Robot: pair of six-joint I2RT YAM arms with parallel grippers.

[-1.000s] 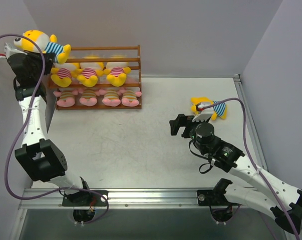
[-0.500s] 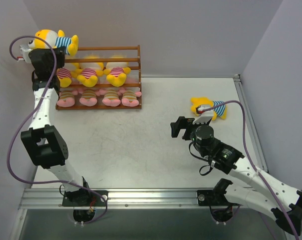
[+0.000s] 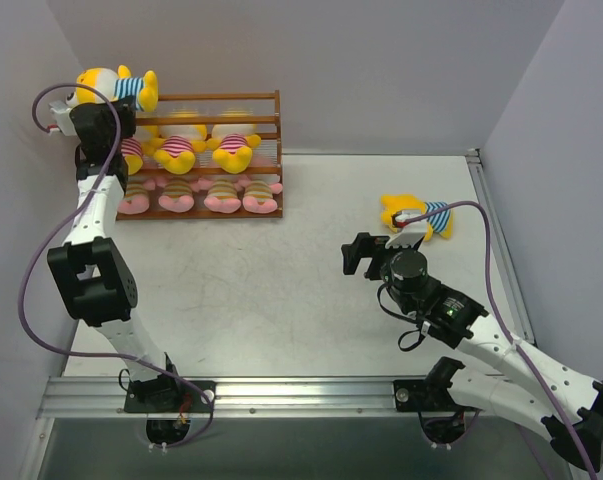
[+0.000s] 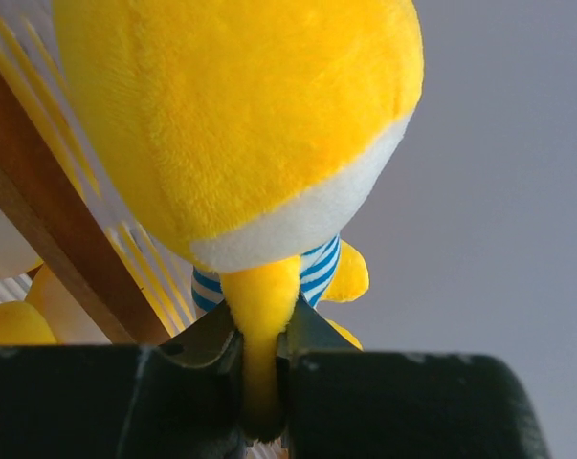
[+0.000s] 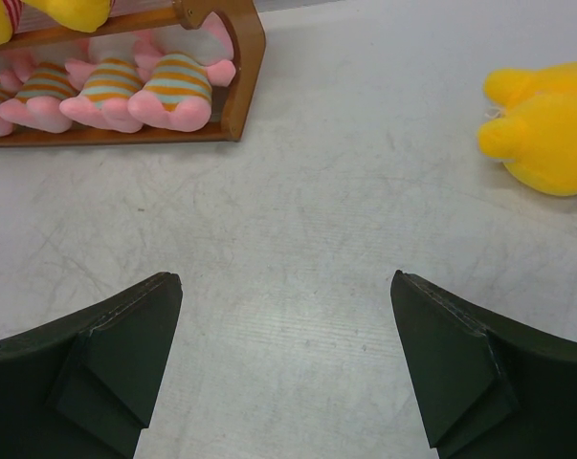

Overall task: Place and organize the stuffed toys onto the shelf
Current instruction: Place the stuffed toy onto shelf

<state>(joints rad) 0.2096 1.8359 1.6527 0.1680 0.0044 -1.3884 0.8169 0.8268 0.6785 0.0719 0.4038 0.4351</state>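
Toy (image 4: pixel 240 124) cropped — left hand (image 4: pixel 261 333) pinches perhaps its arm

— Where is the left arm (image 3: pixel 94 205)?
— Stretched high to the far left, left pincer (image 4: pixel 259 378) clamped tight.
— And the right arm (image 3: pixel 521 360)?
— Elbow bent low, right pincer (image 5: pixel 283 287) spread wide.

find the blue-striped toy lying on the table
The blue-striped toy lies on the right side of the table, well right of the shelf, in the top view.
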